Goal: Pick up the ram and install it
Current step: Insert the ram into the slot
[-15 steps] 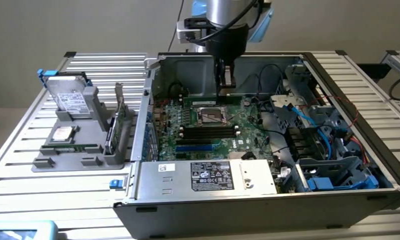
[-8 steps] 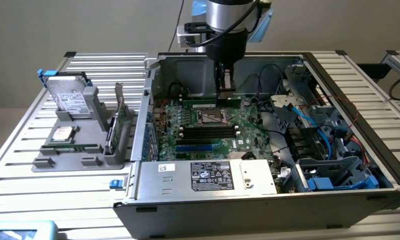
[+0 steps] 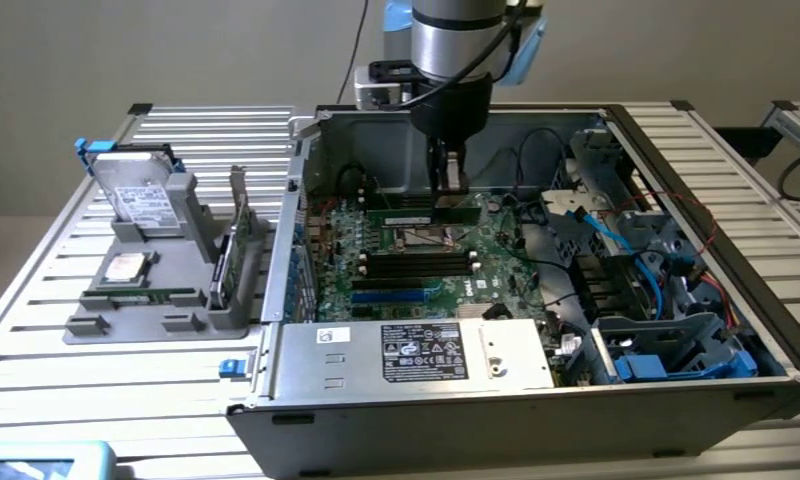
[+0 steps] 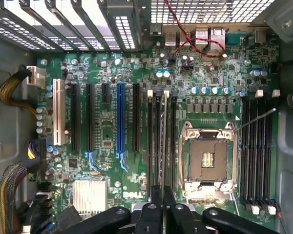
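Count: one ram [image 4: 164, 136] in my tool [image 4: 163, 187]; one motherboard [image 4: 107, 146] beneath it; one CPU socket [image 4: 207, 158] just beside my tool; one blue slot [image 4: 120, 122] farther off. Well apart, on one grey holder [image 3: 147, 325]: one hard drive [image 3: 140, 195], one expansion card [image 3: 240, 235].

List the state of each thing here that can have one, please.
Long thin green ram stick, held on edge at the black motherboard slots; seating unclear.
Black pincer, shut on the ram stick.
Grey metal computer case, side open.
Square metal processor socket, bare, no cooler.
Silver box-shaped hard drive, upright in grey holder.
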`<state>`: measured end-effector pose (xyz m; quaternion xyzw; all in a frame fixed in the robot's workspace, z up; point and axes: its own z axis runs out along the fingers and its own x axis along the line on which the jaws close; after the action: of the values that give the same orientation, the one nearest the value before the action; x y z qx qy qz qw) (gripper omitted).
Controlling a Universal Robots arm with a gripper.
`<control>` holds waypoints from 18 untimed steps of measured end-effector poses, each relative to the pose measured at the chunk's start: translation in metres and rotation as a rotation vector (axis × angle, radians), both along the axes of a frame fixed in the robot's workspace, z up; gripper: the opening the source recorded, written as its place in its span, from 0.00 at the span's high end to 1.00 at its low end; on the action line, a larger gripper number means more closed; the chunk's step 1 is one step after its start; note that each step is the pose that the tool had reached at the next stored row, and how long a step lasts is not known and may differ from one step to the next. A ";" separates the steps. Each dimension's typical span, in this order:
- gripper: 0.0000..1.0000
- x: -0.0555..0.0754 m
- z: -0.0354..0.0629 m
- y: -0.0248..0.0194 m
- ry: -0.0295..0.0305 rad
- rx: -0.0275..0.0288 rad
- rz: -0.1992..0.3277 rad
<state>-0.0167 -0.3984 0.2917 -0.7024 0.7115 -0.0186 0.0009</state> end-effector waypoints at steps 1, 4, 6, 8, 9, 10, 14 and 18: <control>0.87 0.000 -0.0018 0.0000 0.0004 -0.0001 0.000; 0.87 0.000 -0.0074 0.0000 0.0019 -0.0001 0.000; 0.87 0.000 -0.0110 0.0000 0.0020 -0.0001 0.000; 0.87 0.000 -0.0146 0.0000 0.0022 -0.0001 0.000; 0.87 0.000 -0.0164 0.0000 0.0023 -0.0004 0.000; 0.87 0.000 -0.0181 0.0000 0.0023 -0.0009 0.000; 0.87 0.000 -0.0231 0.0000 0.0053 -0.0038 0.000; 0.87 0.000 -0.0250 -0.0005 0.0091 -0.0081 0.001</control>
<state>-0.0165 -0.3989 0.2667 -0.7028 0.7112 -0.0183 -0.0052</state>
